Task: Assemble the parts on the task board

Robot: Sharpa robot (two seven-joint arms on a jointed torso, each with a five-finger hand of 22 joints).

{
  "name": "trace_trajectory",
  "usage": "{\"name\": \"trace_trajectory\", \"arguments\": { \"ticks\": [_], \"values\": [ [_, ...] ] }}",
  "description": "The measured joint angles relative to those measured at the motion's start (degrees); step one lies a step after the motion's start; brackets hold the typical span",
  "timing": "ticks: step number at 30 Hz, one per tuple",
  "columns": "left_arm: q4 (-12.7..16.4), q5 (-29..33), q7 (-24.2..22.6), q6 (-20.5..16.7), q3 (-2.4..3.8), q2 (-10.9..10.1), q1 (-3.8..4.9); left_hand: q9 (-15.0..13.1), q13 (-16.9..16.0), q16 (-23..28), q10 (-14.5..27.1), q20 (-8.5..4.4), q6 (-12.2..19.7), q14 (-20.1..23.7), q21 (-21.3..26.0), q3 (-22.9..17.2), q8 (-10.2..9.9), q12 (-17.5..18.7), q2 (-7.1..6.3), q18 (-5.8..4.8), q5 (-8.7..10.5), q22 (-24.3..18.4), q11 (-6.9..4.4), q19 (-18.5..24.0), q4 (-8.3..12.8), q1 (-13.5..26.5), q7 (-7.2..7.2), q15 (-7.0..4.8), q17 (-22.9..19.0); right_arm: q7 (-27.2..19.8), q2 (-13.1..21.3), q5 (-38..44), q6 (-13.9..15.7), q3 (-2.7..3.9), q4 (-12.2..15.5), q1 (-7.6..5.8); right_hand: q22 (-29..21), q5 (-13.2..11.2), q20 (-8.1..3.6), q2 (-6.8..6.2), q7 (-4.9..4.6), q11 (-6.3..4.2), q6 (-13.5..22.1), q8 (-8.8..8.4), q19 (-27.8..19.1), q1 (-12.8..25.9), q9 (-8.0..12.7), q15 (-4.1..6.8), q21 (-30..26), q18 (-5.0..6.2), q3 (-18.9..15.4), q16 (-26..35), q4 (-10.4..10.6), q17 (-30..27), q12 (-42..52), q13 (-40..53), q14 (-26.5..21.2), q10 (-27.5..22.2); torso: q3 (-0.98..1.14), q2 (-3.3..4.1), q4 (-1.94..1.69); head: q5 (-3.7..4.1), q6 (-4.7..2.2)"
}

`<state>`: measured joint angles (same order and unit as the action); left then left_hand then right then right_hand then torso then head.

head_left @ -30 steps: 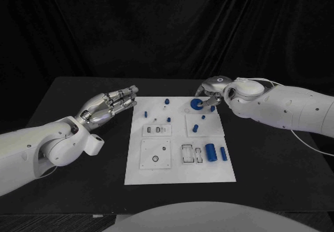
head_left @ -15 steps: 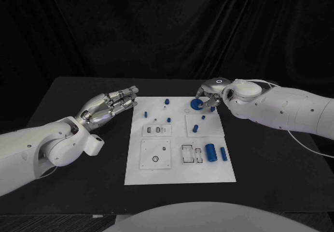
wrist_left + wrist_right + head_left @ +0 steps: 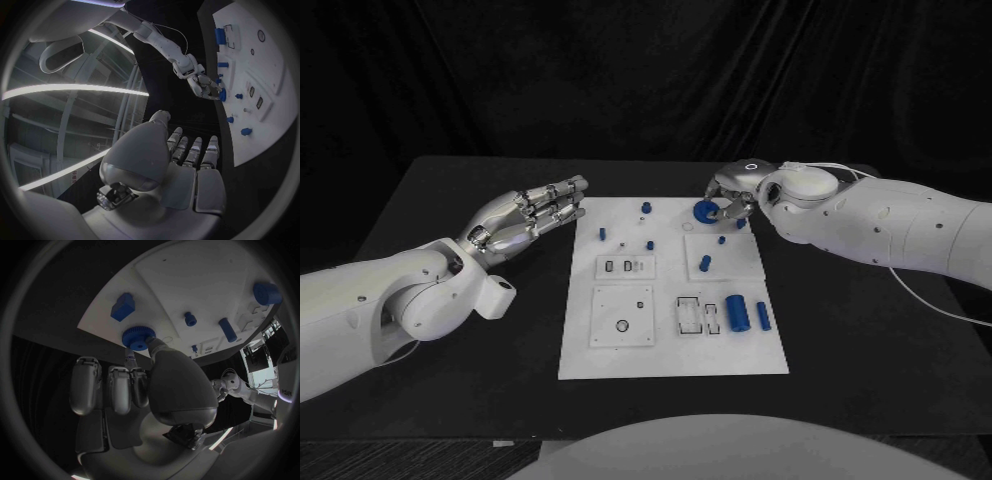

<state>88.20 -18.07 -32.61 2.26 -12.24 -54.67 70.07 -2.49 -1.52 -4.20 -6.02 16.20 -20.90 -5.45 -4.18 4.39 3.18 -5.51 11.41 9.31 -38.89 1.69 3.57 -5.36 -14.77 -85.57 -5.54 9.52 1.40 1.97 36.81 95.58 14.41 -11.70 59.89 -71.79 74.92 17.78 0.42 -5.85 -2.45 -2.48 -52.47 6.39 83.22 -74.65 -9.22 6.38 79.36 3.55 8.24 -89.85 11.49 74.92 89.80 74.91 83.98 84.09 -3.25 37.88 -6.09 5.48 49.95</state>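
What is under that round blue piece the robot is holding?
The white task board lies below the round blue piece in the right hand; the spot directly underneath is covered.

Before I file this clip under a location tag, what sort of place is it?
Probably a robotics lab test station. A black table under dark curtains carries a white rectangular task board with small blue parts, and the right hand pinches a round blue knurled knob in its fingers.

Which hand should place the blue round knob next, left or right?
Right. The right hand pinches the blue knob near the board's far edge, right of centre. The left hand hovers beside the board's left edge, holding nothing.
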Motion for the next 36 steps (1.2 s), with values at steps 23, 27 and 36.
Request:
{"name": "trace_trajectory", "arguments": {
  "ticks": [23,27,36],
  "values": [
    [-0.1,0.0,0.3,0.4,-0.02,-0.1,-0.16,0.0,0.0,0.0,0.0,0.00,-0.2,0.0,0.0,-0.3,0.0,0.0,0.00,0.00,0.00,0.0,0.00,0.0,0.3,0.0,-0.20,0.00,0.0,-1.9,0.6,-0.3,1.7,-0.21,3.3,-0.13,0.0,16.6,0.02,-0.07,-1.63,0.20,-2.4,2.35,0.4,-1.4,-0.5,0.00,0.3,0.00,2.6,0.0,-4.5,0.0,0.0,0.0,0.0,-0.2,0.02,0.03,0.06,-0.58,0.05],
    [0.1,0.0,0.5,0.4,0.00,-0.2,-0.16,-0.1,0.0,0.0,0.0,0.00,-0.2,0.0,0.0,-0.3,0.0,0.0,0.00,0.00,0.00,0.0,0.00,0.0,0.3,0.0,-0.20,0.00,0.0,-2.4,0.4,-0.2,1.8,-0.25,5.1,-1.03,0.0,16.8,0.02,0.02,-1.63,0.20,-2.4,2.35,0.4,-1.3,-0.5,-0.31,0.5,0.01,3.0,0.0,-4.1,0.0,0.0,0.0,0.0,-0.2,-0.02,0.01,0.10,-0.73,0.05],
    [0.0,0.0,0.9,0.5,-0.01,0.1,-0.17,-0.1,0.0,-0.2,0.2,0.00,-0.4,-0.2,0.0,-1.1,0.0,0.0,0.23,0.01,0.00,-0.1,0.20,0.0,0.5,-0.2,-0.41,0.21,0.0,-3.5,-2.2,-1.4,1.9,-0.18,6.2,-2.31,0.0,17.2,0.20,0.43,-1.63,0.20,-2.4,2.35,0.6,-0.1,-0.5,-0.52,0.8,0.01,3.2,0.0,-3.9,0.0,0.0,0.0,0.1,-0.2,-0.10,-0.08,-0.07,-0.70,0.05]
  ]
}}
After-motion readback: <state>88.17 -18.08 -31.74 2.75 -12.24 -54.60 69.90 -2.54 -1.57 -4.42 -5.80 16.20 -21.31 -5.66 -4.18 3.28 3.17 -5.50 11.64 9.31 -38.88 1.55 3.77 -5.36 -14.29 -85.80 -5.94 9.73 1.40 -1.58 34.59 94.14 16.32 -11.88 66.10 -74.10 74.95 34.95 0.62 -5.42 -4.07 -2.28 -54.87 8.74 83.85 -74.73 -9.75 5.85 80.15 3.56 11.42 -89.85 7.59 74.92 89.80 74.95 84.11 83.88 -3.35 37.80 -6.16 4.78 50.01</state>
